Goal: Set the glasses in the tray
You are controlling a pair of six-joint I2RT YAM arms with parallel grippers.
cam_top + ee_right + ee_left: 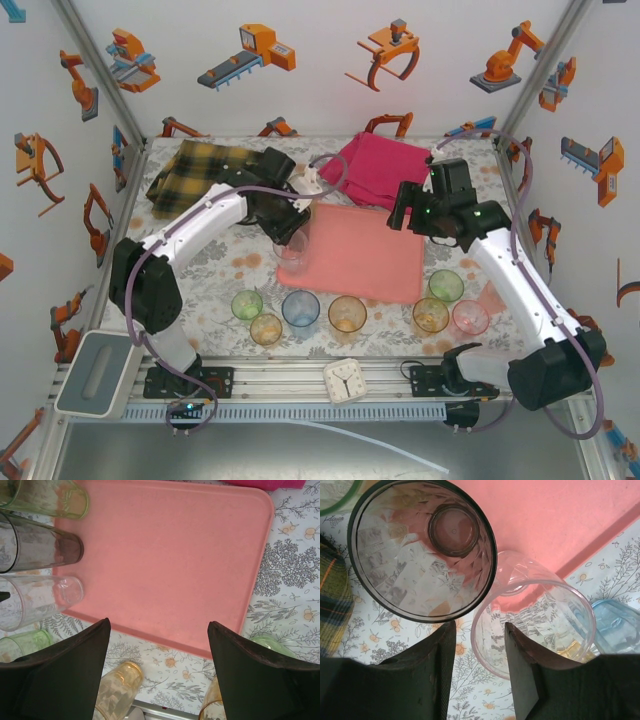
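Left tool (480, 627) sits low at the left edge of the tray (170, 555). Its fingers are apart, and the near rim wall of the clear glass (535, 615) stands in the gap. There's a visible gap between wall and left finger, so it's not clamped and reads as a let-go. It looks like one finger outside the wall and one inside, though I can't be sure of that. The clear glass is upright on the tray at its near-left corner, just beside the grey glass (422, 545), with a green glass (50, 497) next along the same edge. All three bases sit just inside the rim. My read is that they're packed tight from one side to leave the middle free for the rest. Right tool (159, 625) hangs above the tray's far-right corner with fingers wide apart and nothing between them, probably parked clear of the left arm. Seven more glasses stand on the surface (215, 295) in a loose row in front of the tray, among them the blue glass (300, 308), orange glass (347, 313) and pink glass (470, 317). That puts the task roughly a third done. One risk is that a finger inside the clear glass drags the wall on the way up and tips it into the grey one, so the lift should go straight up.
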